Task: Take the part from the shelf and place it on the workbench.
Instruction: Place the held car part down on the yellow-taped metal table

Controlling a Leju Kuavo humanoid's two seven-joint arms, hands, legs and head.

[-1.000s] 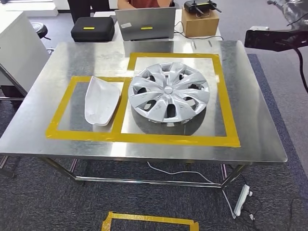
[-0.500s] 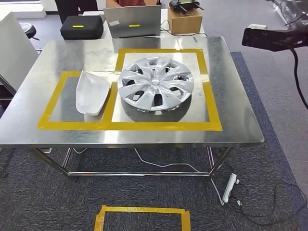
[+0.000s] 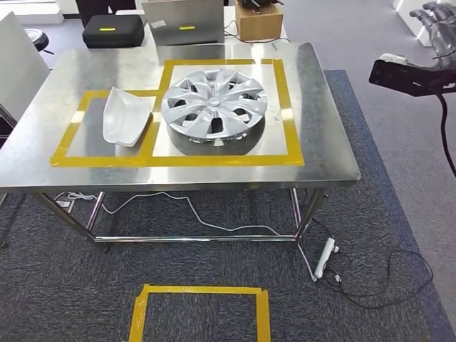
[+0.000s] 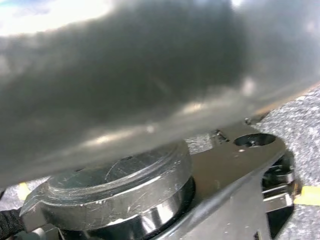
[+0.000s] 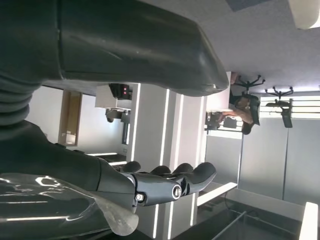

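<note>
A shiny steel workbench (image 3: 333,153) stands ahead in the head view, marked with two adjoining rectangles of yellow tape (image 3: 177,160). A round silver wheel cover with curved spokes (image 3: 214,108) lies flat inside the larger, right rectangle. A white curved plastic shell part (image 3: 125,116) lies in the smaller, left rectangle, just beside the tape strip that separates it from the wheel cover. At the far edge of the workbench sit a black zipped case (image 3: 112,30), an open grey laptop (image 3: 182,21) and a brown cardboard box (image 3: 259,21). A white slanted panel (image 3: 18,68) stands at the far left. On the grey carpet near the robot a yellow tape outline (image 3: 200,308) marks a rectangle, and a white power strip (image 3: 324,257) with black and white cables lies under the right end of the bench.

The right hand (image 3: 434,16) is raised at the far right, well apart from the bench, with a dark bar of the arm just below it. In the right wrist view the right hand's dark fingers (image 5: 177,180) lie straight, side by side, and the thick thumb stands apart from them; a clear wrinkled film lies over the wrist. The left wrist view is blurred, so I cannot tell how the left hand's fingers lie.
</note>
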